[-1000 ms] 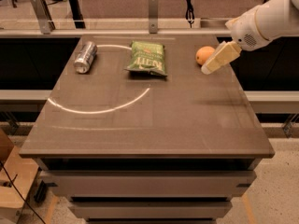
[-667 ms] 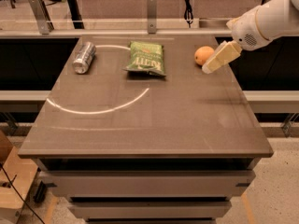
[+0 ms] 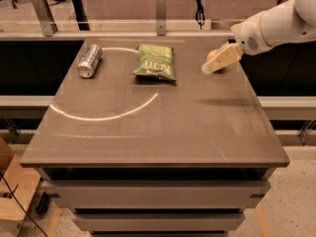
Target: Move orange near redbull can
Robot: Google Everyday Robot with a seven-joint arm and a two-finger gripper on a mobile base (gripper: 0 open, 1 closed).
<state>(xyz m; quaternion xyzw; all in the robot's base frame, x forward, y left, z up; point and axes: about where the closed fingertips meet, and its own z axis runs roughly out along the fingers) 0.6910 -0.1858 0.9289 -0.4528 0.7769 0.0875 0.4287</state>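
The orange [image 3: 211, 55] sits on the far right of the dark table [image 3: 173, 132], mostly hidden behind my gripper. My gripper [image 3: 220, 60], a beige piece on a white arm coming in from the upper right, lies right over the orange's near side. The redbull can [image 3: 90, 60], slim and silvery, lies on its side at the table's far left, well apart from the orange. I cannot tell whether the gripper touches the orange.
A green crinkly chip bag [image 3: 154, 61] lies between the can and the orange at the back middle. A white curved line [image 3: 113, 115] runs across the tabletop. Metal rails and posts [image 3: 160, 6] stand behind the table. A wooden box [image 3: 12, 191] stands at the lower left.
My gripper has moved left toward the orange and now overlaps it. The orange, can and bag have not moved.
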